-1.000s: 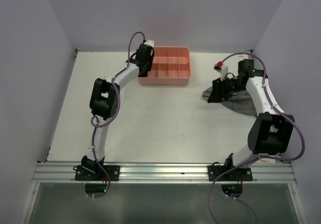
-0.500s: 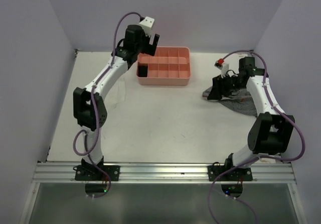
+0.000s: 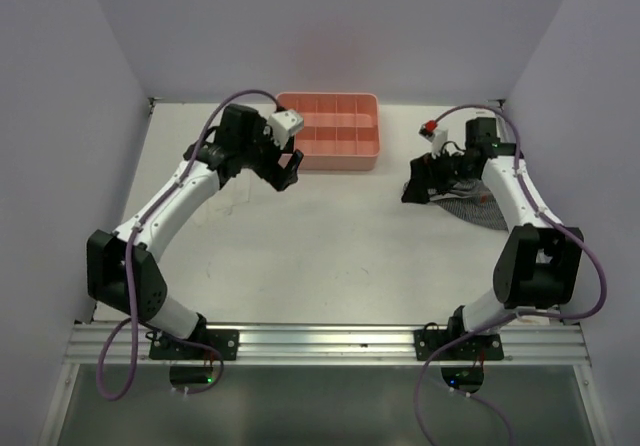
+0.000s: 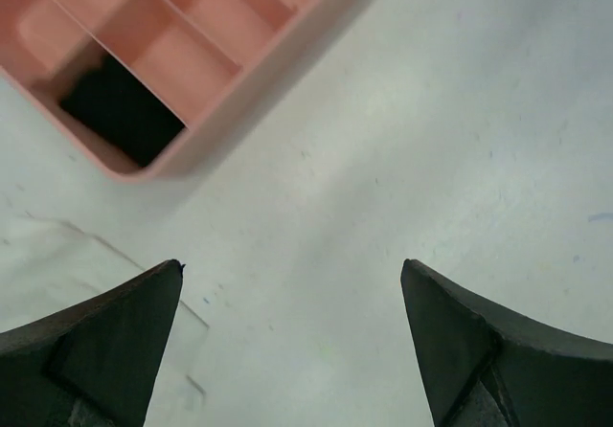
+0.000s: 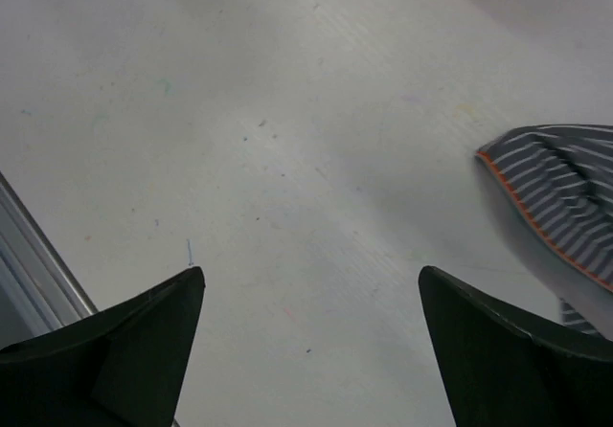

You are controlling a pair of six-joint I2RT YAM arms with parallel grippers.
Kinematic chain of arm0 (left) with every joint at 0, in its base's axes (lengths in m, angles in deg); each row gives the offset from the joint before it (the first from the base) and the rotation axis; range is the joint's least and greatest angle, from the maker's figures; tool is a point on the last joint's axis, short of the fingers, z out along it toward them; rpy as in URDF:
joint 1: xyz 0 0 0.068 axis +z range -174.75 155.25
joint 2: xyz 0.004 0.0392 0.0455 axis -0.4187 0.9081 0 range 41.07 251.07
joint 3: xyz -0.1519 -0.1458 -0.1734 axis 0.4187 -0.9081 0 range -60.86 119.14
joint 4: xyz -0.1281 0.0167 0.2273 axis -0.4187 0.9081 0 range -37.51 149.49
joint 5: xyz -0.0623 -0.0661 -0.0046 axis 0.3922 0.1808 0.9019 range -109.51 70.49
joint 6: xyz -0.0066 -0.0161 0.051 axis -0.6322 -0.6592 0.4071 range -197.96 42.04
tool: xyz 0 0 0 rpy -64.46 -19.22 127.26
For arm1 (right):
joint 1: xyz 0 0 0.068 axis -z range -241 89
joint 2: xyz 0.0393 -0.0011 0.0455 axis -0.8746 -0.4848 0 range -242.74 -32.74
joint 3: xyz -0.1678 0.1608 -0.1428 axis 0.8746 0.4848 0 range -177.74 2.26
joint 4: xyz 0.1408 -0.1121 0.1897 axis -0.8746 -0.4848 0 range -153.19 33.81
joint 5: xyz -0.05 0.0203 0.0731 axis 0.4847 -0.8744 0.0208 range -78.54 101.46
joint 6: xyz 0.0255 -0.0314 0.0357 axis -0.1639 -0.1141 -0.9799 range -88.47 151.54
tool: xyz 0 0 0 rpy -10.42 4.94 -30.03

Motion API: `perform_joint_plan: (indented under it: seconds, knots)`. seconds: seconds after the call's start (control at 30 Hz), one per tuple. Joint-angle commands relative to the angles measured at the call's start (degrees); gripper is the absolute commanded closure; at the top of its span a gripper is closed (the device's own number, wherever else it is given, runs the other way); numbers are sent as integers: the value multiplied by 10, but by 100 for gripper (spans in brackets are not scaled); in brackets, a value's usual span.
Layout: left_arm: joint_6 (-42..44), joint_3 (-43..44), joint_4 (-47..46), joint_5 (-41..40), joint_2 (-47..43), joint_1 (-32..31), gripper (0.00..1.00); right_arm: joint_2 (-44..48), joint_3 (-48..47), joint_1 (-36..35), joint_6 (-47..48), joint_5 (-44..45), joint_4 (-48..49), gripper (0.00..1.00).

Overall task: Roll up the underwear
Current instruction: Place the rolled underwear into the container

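Note:
The black underwear (image 4: 120, 111) lies bundled in a corner compartment of the pink tray (image 4: 239, 82); in the top view my left wrist hides it. My left gripper (image 3: 285, 173) is open and empty, hovering over bare table just in front of the tray's (image 3: 345, 154) left corner; its jaws (image 4: 292, 266) stand wide apart. My right gripper (image 3: 414, 188) is open and empty, low over the table at the left edge of a grey striped cloth (image 3: 478, 208). In the right wrist view its jaws (image 5: 311, 272) frame bare table.
The grey striped cloth with an orange hem (image 5: 565, 188) lies to the right of my right gripper. A thin pale sheet (image 4: 86, 274) lies flat on the table by my left finger. Walls close the table on three sides; a metal rail (image 3: 320, 341) runs along the near edge.
My left arm rose from the tray's left corner, leaving the black bundle in the compartment, then swung over the table in front of the tray. My right gripper shifted slightly left.

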Motion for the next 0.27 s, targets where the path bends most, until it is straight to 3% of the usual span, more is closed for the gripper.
perform_joint_plan:
  seconds: [0.0, 0.13, 0.23]
  knots:
    - [29, -114, 40, 19, -80, 8, 0, 50, 73, -55, -3, 30, 29, 1]
    - [22, -209, 34, -4, -123, 8, 0, 81, 135, -99, 0, 51, 45, 1]
    - [17, -229, 39, -5, -139, 9, 0, 100, 167, -114, 2, 62, 52, 1]
